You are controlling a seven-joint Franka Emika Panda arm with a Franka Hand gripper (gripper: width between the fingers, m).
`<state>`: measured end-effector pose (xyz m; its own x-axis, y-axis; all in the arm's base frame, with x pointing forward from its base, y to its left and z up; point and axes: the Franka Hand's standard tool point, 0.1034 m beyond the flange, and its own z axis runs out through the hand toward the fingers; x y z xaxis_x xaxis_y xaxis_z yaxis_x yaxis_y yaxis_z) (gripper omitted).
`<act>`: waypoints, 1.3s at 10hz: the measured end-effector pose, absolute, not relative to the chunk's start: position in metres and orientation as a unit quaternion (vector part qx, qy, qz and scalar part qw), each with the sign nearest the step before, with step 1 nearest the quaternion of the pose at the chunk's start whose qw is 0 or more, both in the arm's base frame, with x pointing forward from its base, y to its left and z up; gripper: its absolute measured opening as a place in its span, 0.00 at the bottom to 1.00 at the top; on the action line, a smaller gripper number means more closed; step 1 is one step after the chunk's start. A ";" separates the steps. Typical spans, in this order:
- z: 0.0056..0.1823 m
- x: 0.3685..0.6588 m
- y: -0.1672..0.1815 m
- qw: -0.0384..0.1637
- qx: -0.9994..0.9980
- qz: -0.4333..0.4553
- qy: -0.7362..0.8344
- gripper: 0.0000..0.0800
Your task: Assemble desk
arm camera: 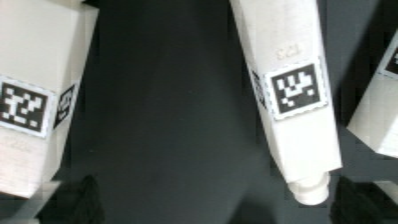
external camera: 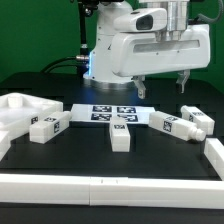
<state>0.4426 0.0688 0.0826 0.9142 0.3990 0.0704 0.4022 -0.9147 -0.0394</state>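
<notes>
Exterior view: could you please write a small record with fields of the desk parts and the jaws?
panel: large flat white plastic panel with raised rim, at the exterior view's left
legs: four small white square-section tagged legs, lying loose, unattached
marker board: thin flat white marker board, behind the middle leg
jaws: open, holding nothing

— What's around you right now?
— Black tabletop (external camera: 85, 152) under me, evenly lit, only soft shadows on it. A green backdrop (external camera: 30, 35) fills the rear, showing on both sides of me.
— Anything at the edges?
— A white rail (external camera: 110, 188) runs along the near edge and turns up the exterior view's right. In the wrist view, the same dark tabletop, plain and unmarked.
</notes>
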 end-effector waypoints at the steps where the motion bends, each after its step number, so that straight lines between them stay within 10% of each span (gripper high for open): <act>1: 0.082 0.442 0.068 0.027 -0.978 -0.030 -0.204 0.81; 12: 0.009 0.432 -0.011 0.039 -0.994 0.005 -0.098 0.81; 13: 0.009 0.432 -0.011 0.039 -0.994 0.005 -0.098 0.66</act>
<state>0.4320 -0.0112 0.0087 0.9807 0.1958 -0.0016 0.1950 -0.9777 -0.0775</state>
